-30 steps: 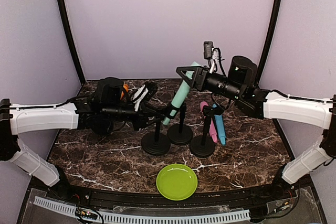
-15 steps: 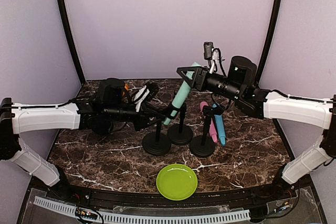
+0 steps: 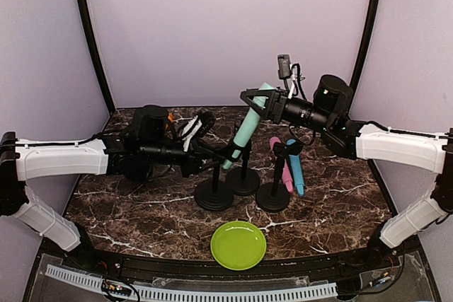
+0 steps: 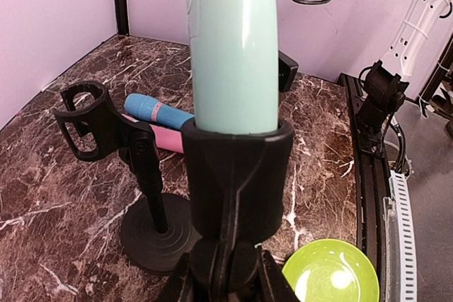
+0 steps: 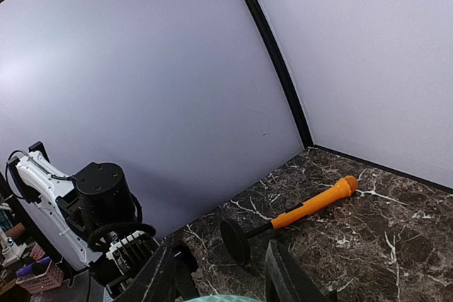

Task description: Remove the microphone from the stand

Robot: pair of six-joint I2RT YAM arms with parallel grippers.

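Note:
A teal microphone (image 3: 248, 129) leans in the black clip (image 4: 237, 175) of a stand whose round base (image 3: 214, 194) rests on the marble table. My left gripper (image 3: 212, 152) is shut on the stand's neck just under the clip; in the left wrist view its fingers (image 4: 182, 284) flank the black joint and the microphone (image 4: 230, 47) rises above. My right gripper (image 3: 258, 100) is shut on the microphone's upper end. In the right wrist view only a teal sliver (image 5: 226, 298) shows between the gripper's (image 5: 221, 281) two fingers.
A second stand (image 3: 244, 180) and a third stand (image 3: 273, 196) with an empty clip (image 4: 85, 114) crowd beside it. A pink microphone (image 3: 283, 167) and a blue one (image 3: 295, 171) lie behind. A green plate (image 3: 238, 245) sits in front. An orange microphone (image 5: 315, 206) lies on a toppled stand at the back left.
My right gripper has shifted slightly up and to the right with the microphone's top. The held stand's base has slid a little to the right. Both grips are unchanged.

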